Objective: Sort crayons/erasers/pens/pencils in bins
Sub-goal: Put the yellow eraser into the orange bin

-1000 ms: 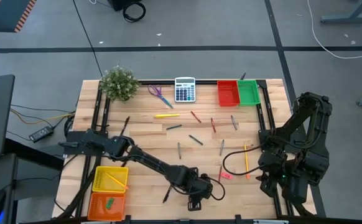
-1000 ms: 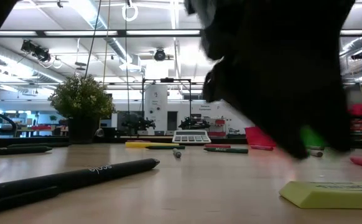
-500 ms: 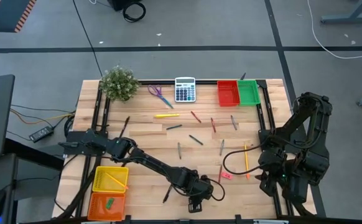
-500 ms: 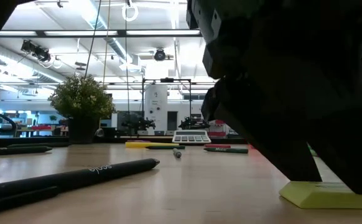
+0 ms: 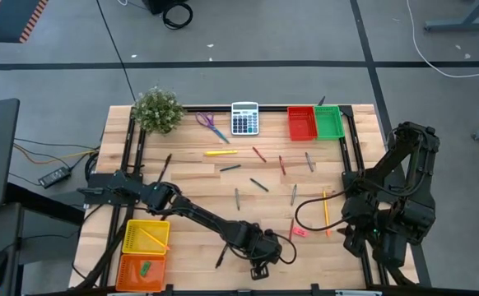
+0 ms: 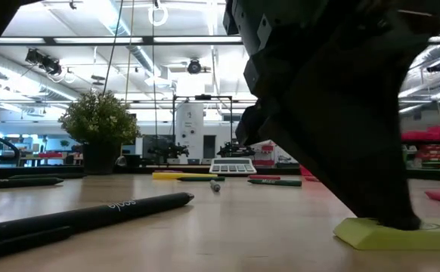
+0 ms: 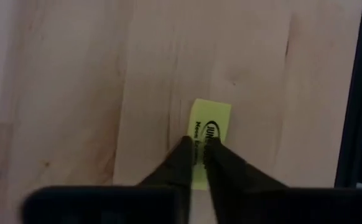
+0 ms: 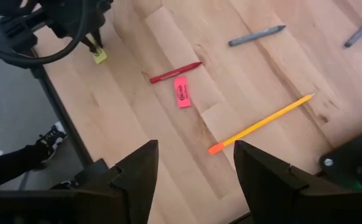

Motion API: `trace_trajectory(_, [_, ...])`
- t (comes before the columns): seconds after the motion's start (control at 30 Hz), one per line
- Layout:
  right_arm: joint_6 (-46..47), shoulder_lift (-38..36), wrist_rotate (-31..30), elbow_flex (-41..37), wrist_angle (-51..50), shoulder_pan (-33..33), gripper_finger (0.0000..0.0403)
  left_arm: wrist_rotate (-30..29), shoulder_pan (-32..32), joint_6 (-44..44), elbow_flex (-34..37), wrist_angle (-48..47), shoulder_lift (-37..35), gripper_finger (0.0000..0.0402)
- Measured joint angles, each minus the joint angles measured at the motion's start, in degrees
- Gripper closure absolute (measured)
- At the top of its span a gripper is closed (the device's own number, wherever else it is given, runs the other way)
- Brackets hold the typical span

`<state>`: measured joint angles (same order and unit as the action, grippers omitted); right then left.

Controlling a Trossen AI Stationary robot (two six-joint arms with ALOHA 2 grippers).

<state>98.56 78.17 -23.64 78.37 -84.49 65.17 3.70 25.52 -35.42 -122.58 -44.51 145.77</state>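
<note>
1. Potted plant (image 5: 158,110), which I see at the tabletop's (image 5: 190,177) far left corner.
2. Purple-handled scissors (image 5: 211,125), just beside the plant.
3. Grey calculator (image 5: 244,118), near the scissors, along the far edge.

Left gripper (image 5: 258,267) low at table (image 5: 190,177) front edge; right arm (image 5: 388,205) parked beside.

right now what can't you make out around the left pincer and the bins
- Yellow eraser: in the left wrist view the left pincer, shut on it, covers its near end and part of its print.
- Same eraser in the high view: hidden under that pincer.
- Low view: the arm blocks the table's right side.
- Orange bin: the small green item inside is too small to identify from above.
- Right pincer: open, idle at the table's right edge.
</note>
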Motion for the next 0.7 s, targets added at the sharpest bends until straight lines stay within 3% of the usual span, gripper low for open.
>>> trace_trajectory(0.43, [0.2, 0.0, 0.0, 0.0, -0.2, 0.0, 0.0187, 1.5, -0.2, 0.0, 0.4, 0.4, -2.1, 0.0396])
trace_trajectory(0.7, [0.2, 0.0, -1.1, 0.0, -0.8, 0.0, 0.0187, 7.2, 0.2, -0.7, 0.7, 0.5, -3.3, 0.0397])
